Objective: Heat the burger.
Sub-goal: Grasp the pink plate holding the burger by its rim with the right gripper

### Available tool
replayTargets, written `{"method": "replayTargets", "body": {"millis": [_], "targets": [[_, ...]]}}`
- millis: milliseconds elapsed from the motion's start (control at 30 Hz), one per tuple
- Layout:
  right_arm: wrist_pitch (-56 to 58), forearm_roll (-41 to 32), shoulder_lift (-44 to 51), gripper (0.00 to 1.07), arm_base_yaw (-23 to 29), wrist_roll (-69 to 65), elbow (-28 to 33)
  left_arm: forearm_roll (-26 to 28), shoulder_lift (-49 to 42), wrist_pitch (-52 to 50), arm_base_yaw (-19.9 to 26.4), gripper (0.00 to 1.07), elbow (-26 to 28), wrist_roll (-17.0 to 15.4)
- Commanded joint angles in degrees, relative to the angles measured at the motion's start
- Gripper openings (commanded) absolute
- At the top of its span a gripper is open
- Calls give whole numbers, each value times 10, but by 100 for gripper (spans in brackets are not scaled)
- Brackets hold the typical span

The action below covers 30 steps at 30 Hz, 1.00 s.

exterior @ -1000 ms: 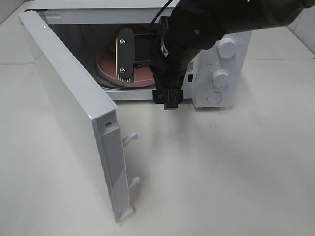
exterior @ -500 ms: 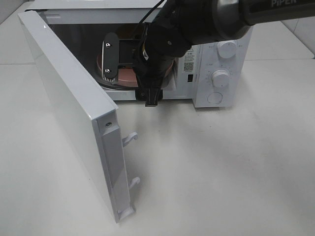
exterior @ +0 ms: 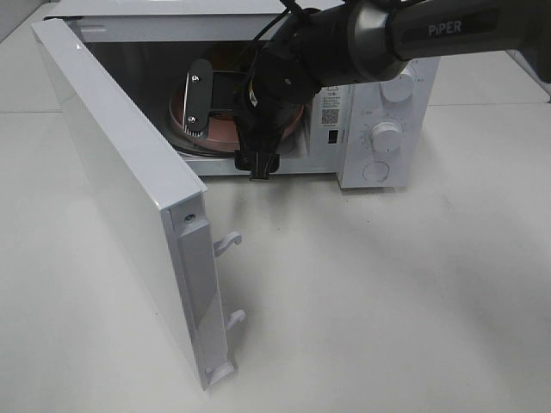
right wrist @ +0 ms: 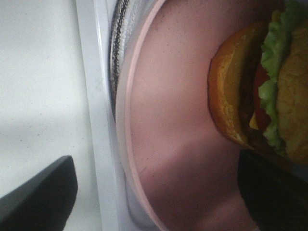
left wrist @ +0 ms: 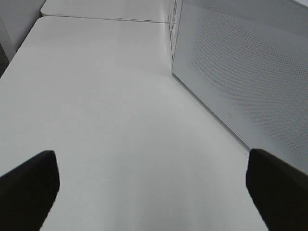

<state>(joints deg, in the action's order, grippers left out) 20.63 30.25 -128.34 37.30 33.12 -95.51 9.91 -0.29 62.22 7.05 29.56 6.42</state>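
Observation:
The burger, with golden bun, green lettuce and dark patty, sits on the pink plate in the right wrist view. In the exterior view the right arm hides it. My right gripper reaches into the open microwave, over the pink plate inside. Its jaws stand wide open. One finger is over the sill and the other finger is beside the burger, and neither grips anything. My left gripper is open above the bare table, beside the outer face of the microwave door.
The microwave door swings far out to the left, with its latch hooks pointing across the table. Two knobs are on the panel at the right. The plate rests on the glass turntable.
My right gripper has shifted left across the microwave opening, over the plate. Its jaws have narrowed a little but stay open. The left gripper's view shows no change.

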Motion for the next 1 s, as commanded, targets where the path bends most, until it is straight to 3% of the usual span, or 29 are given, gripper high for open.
{"method": "replayTargets", "body": {"millis": [33, 333, 600, 800, 933, 967, 1000], "targets": [[-6, -6, -17, 86, -6, -2, -18, 3, -10, -7, 1, 98, 1, -2], [-13, -36, -54, 84, -13, 5, -57, 3, -10, -7, 1, 98, 1, -2], [-21, -36, -61, 80, -16, 5, -56, 2, -10, -7, 1, 98, 1, -2], [-18, -49, -61, 61, -16, 5, -56, 2, -10, -7, 1, 98, 1, -2], [-18, -52, -59, 37, -15, 4, -56, 2, -10, -7, 1, 98, 1, -2], [-18, -52, -59, 37, -15, 4, -56, 2, -10, -7, 1, 98, 1, -2], [-14, -59, -57, 27, -12, 4, -56, 2, -10, -7, 1, 98, 1, -2]]}}
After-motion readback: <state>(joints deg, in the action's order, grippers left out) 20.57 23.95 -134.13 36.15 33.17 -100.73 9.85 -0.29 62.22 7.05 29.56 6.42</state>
